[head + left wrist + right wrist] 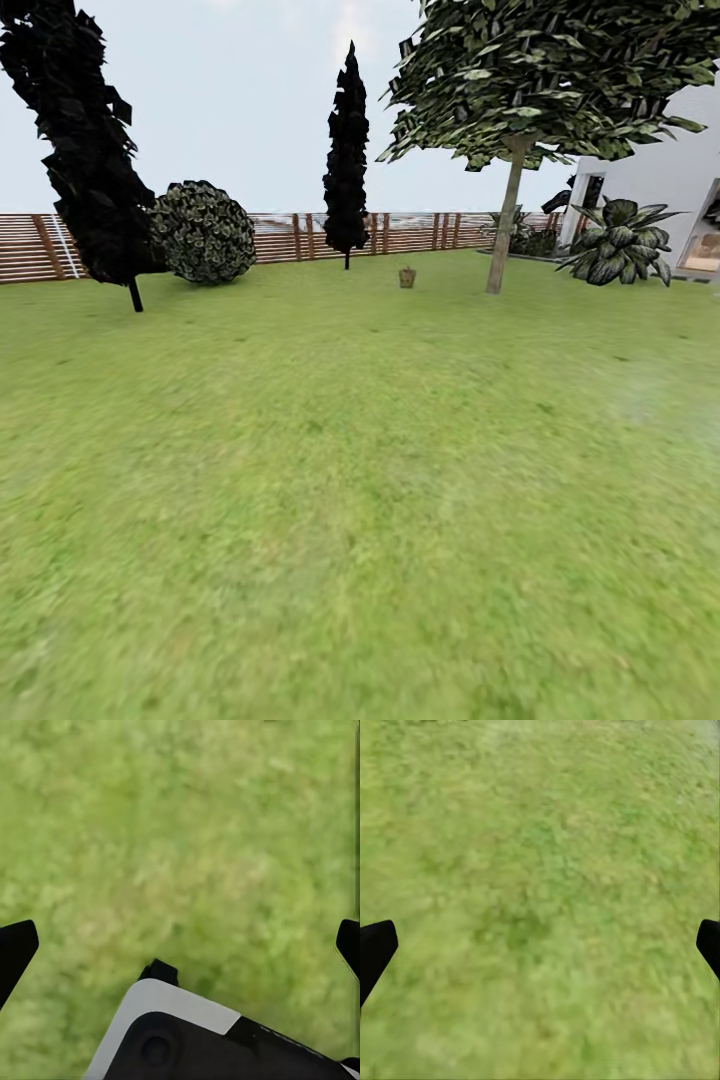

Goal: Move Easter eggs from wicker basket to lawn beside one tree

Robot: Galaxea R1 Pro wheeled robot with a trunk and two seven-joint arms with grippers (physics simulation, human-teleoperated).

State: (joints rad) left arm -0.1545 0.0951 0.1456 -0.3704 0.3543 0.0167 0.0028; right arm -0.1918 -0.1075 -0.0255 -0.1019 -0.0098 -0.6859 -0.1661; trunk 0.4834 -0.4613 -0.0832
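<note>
Far across the lawn (340, 480) in the head view stands the small brown wicker basket (407, 277), too distant to show any Easter eggs. Just right of it rises the tree (505, 225) with a pale bare trunk and a green canopy. My left gripper (180, 945) is open over bare grass, its dark fingertips (15, 949) wide apart with nothing between them. My right gripper (540, 945) is open too, fingertips (375, 945) spread above grass.
A brown slat fence (290, 238) bounds the garden at the back. Two dark cypress-like trees (346, 150) (90, 150) and a round bush (203, 232) stand before it. A spiky plant (620, 245) and a white house (670, 180) are at the right.
</note>
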